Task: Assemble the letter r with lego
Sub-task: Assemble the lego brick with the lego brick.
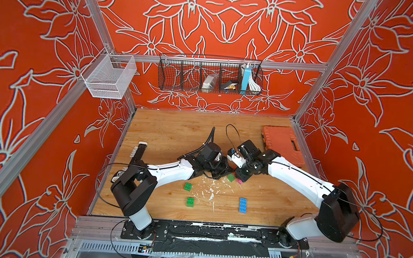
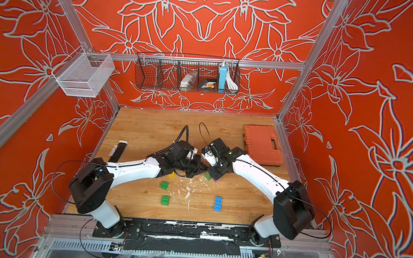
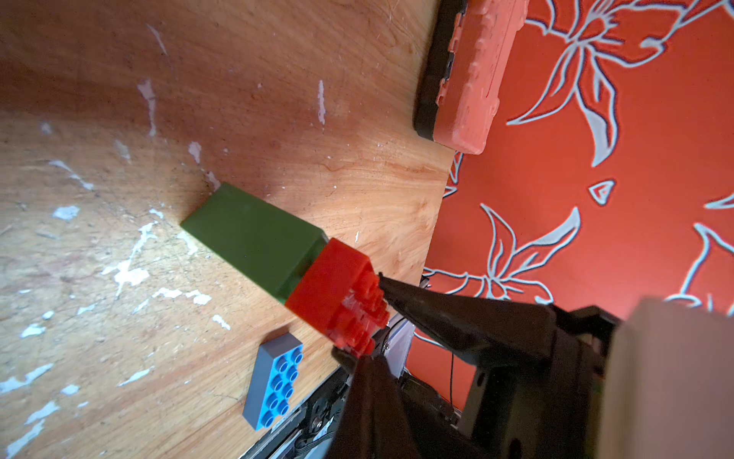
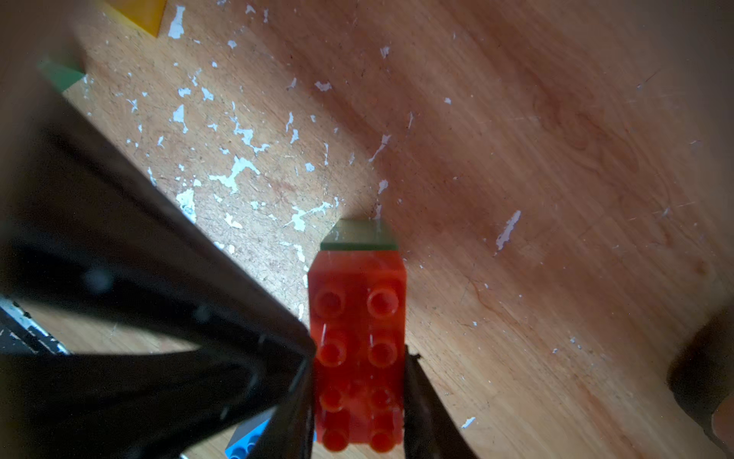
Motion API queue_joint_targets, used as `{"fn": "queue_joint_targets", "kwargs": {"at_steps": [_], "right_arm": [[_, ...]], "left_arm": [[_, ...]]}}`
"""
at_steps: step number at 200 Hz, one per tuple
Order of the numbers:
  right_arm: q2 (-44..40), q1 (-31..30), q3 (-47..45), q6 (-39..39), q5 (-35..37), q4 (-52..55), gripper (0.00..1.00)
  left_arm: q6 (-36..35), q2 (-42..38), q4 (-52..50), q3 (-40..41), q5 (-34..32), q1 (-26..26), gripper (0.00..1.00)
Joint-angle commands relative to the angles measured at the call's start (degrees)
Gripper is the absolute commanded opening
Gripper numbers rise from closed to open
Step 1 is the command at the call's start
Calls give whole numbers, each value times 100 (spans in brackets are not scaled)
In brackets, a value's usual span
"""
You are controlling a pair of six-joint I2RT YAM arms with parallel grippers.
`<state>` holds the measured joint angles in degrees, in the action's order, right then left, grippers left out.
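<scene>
A red 2x4 brick [image 4: 357,337] sits studs-up on top of a green column [image 3: 254,238] standing on the wooden table. My right gripper [image 4: 359,357] is shut on the red brick's long sides. My left gripper [image 3: 343,353] is shut with nothing in it, and its tip touches the red brick's edge. In both top views the two grippers meet mid-table, left [image 1: 225,171] and right [image 1: 240,177]. A green edge [image 1: 231,177] and a pink edge [image 1: 239,181] show under them. Loose lego: two green bricks [image 1: 187,186] [image 1: 190,202], a blue 2x4 [image 1: 243,205] and a yellow one [image 2: 172,174].
An orange ribbed case [image 1: 282,144] lies at the table's back right. A black bar with white pieces [image 1: 139,152] lies at the left edge. White paint flecks [image 1: 211,191] dot the wood. Wire baskets [image 1: 210,75] hang on the back wall.
</scene>
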<state>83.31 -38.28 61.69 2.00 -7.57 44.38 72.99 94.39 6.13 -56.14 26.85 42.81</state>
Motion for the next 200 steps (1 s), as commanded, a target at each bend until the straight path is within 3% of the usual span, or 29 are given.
{"fn": "queue_joint_targets", "kwargs": {"at_steps": [1,200], "right_arm": [[122,31,44,-73,37,191,0],[202,40,467,121,-122,521,0]], "left_arm": [[-100,105,-121,-99,-61,43,0],[-312,-351,-323,-261,-288,35,0]]}}
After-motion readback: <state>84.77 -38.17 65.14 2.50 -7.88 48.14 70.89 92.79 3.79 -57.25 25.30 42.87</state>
